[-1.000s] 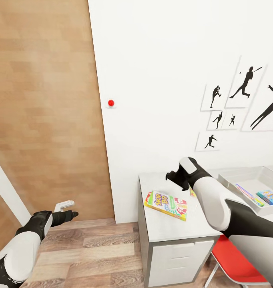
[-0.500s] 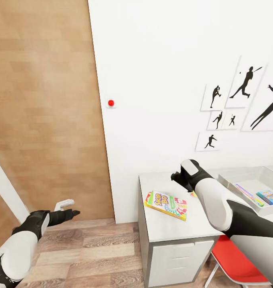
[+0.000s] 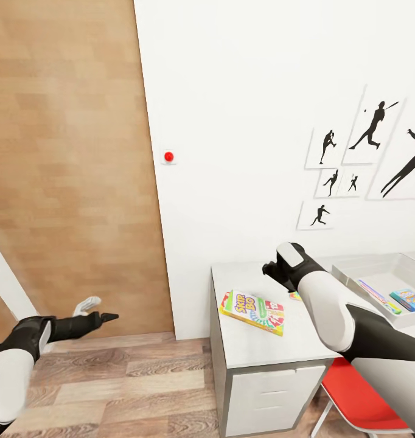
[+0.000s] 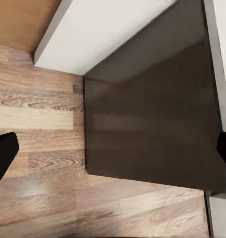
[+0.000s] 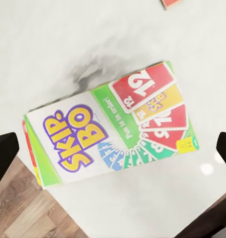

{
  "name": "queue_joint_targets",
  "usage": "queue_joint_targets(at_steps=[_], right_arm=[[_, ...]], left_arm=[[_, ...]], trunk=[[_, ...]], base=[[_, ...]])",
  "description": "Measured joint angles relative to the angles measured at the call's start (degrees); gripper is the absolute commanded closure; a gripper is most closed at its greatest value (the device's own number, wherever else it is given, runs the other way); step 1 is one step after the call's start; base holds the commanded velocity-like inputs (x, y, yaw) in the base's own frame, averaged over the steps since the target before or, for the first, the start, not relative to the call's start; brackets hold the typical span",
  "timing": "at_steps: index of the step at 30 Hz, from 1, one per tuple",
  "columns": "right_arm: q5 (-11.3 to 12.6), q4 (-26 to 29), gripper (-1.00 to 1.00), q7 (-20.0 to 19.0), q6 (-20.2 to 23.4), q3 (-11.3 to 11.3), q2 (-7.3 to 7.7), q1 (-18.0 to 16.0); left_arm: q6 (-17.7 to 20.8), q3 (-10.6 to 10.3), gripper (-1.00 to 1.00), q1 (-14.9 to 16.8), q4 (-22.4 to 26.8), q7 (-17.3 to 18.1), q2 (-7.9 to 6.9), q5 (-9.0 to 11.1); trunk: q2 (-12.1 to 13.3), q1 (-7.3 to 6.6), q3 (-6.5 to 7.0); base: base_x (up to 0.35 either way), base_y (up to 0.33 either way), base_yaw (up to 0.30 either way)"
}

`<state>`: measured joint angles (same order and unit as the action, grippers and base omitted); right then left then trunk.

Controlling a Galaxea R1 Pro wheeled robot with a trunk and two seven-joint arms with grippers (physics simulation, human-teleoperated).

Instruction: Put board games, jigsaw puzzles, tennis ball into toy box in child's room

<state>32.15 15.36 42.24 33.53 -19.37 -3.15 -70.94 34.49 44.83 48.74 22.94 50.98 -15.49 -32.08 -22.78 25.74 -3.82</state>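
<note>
The Skip-Bo board game (image 3: 252,310) lies flat near the left end of the table (image 3: 256,350). In the right wrist view it sits below my right gripper (image 5: 113,151), whose black fingertips (image 5: 3,153) stand far apart at either side of the box (image 5: 110,131), well above it. In the head view the right gripper (image 3: 270,269) hovers over the table behind the box. The grey toy box (image 3: 353,264) stands at the right with two colourful flat boxes (image 3: 407,299) in it. My left gripper (image 3: 98,310) hangs open over the floor, left of the table.
A small coloured corner (image 3: 294,296) peeks out beside my right forearm. A red chair (image 3: 359,395) is tucked at the table's front right. The white wall with baseball silhouettes (image 3: 372,128) backs the table. A wooden door (image 3: 67,170) and plank floor (image 3: 140,389) lie to the left.
My left arm has pulled back toward the left with its gripper stretched out and turned. The right gripper has shifted slightly to the right above the table.
</note>
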Motion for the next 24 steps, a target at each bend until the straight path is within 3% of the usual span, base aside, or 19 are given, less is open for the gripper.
queue_joint_targets(at_steps=[2, 6, 24], right_arm=[[0.0, 0.2, -1.0, -0.1, -0.4, 0.1, -0.05, 0.0], [-0.1, 0.3, -1.0, -0.1, -2.1, 0.2, -0.27, 0.0], [-0.5, 0.3, -1.0, -0.4, -4.6, 0.1, -0.14, 0.0]], left_arm=[[0.9, 0.0, -1.0, 0.0, 0.1, 2.3, -0.29, 0.3], [1.5, 0.1, -1.0, 0.0, 0.1, 3.7, -0.44, 0.4], [2.0, 0.1, -1.0, 0.0, 0.1, 4.3, -0.2, 0.6]], trunk=[[0.0, 0.0, 0.0], [0.0, 0.0, 0.0], [0.0, 0.0, -0.44]], base=[[0.0, 0.0, 0.0], [0.0, 0.0, 0.0], [0.0, 0.0, 0.0]])
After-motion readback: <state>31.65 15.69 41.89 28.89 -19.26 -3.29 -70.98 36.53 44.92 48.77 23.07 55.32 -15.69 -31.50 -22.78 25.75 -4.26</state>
